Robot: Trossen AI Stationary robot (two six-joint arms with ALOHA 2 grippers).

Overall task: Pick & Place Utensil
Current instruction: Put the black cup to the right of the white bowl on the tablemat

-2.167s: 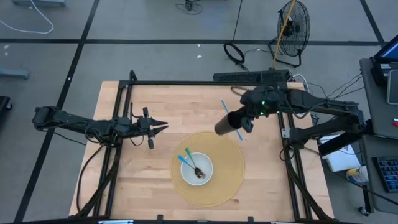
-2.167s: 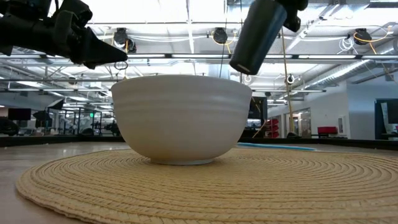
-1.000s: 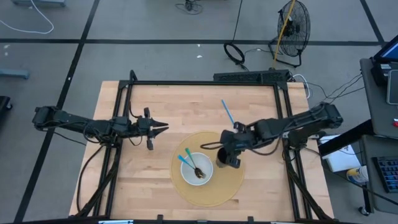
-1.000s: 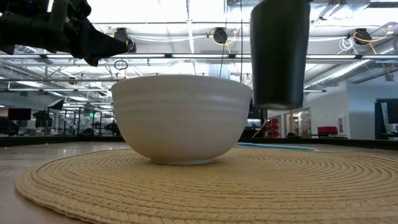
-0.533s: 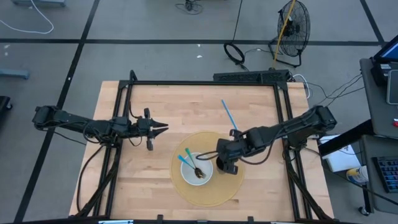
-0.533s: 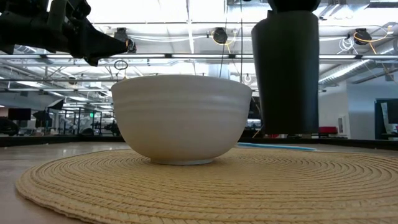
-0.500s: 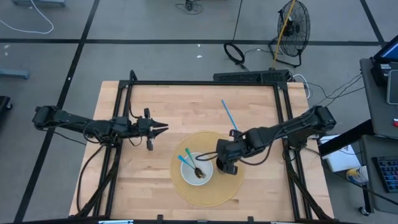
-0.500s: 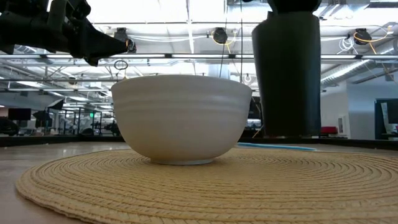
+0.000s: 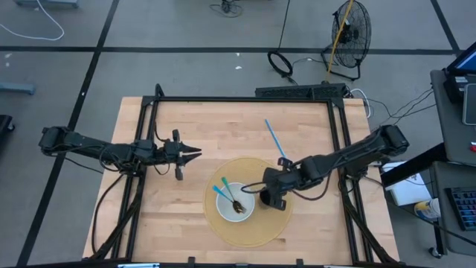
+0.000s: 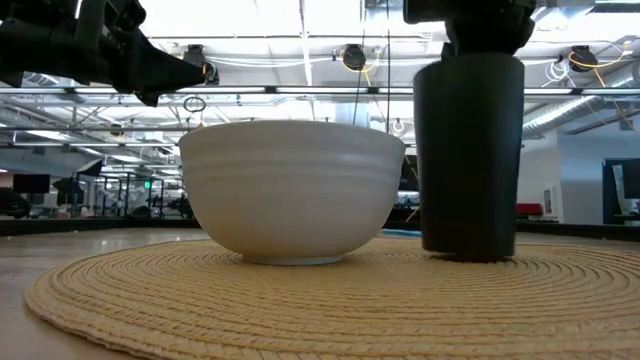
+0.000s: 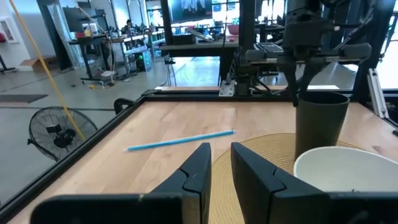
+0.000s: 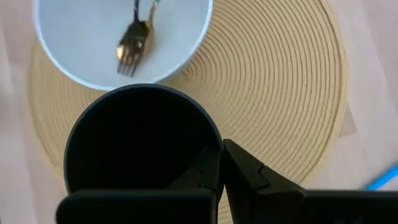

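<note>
The right gripper [image 9: 272, 195] holds a dark cup [image 10: 469, 155] by its rim, one finger inside and one outside the wall, closed on it as the right wrist view shows. In the low view the cup's base appears to meet the woven placemat [image 10: 300, 300], just to the right of the white bowl [image 10: 292, 190] and not touching it. The cup stands upright; the rim grasp leaves the mouth open from above, which suits a container meant to receive a utensil.

The utensils are in the bowl: a fork [image 12: 132, 43] lying across the bottom, and a green-handled piece [image 9: 221, 193] beside it whose type cannot be made out. A blue straw [image 9: 272, 136] lies on the worktop [image 9: 216, 134] beyond the placemat, well apart from the bowl.

The left gripper [image 9: 190, 153] waits over the left part of the worktop, off the placemat, pointing towards the bowl; its fingers [image 11: 198, 171] stand slightly apart and hold nothing.

Judgement: the cup is placed close to the bowl so that a utensil need travel only a short way. Release of the cup is not yet made.
</note>
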